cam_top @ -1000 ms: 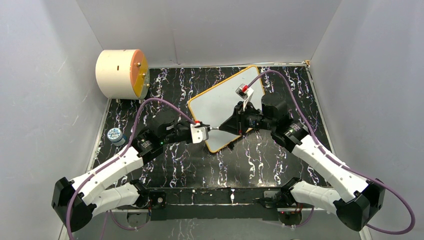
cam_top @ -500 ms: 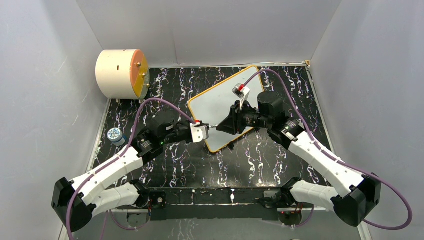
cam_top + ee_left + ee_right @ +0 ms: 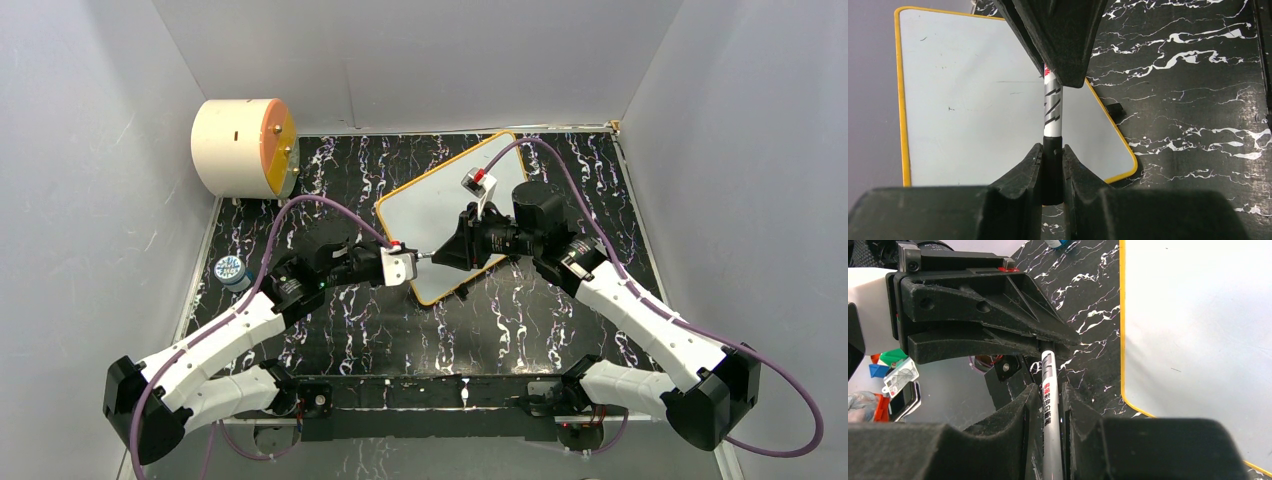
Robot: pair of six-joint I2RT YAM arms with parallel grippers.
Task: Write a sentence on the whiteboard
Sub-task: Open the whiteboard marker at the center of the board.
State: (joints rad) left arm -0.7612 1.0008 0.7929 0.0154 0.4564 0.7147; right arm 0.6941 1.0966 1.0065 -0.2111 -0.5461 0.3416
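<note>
At the far left of the counter, the top view takes in a cream cylinder with an orange face, and nearer, by the left edge, a small blue-topped bottle. Neither shows in the left wrist view.

Right of these, the left gripper and right gripper meet tip to tip over the whiteboard's near left edge, with a marker bridging them; from above it is only a thin sliver. The left wrist view shows more: the left gripper is clenched on the marker's black end, and the silver barrel runs up into the right gripper. The right wrist view shows the right gripper closing on that barrel, which carries red and black print too small to read, with the left gripper opposite.

Black marble patterning with white veins covers the counter, and plain grey walls close it in on three sides.

The whiteboard lies flat at the centre far part of the counter, turned at an angle. Its thin orange-yellow frame has rounded corners. In the left wrist view its white face carries only a few faint specks and thin strokes, and a small black foot sticks out at one edge.
</note>
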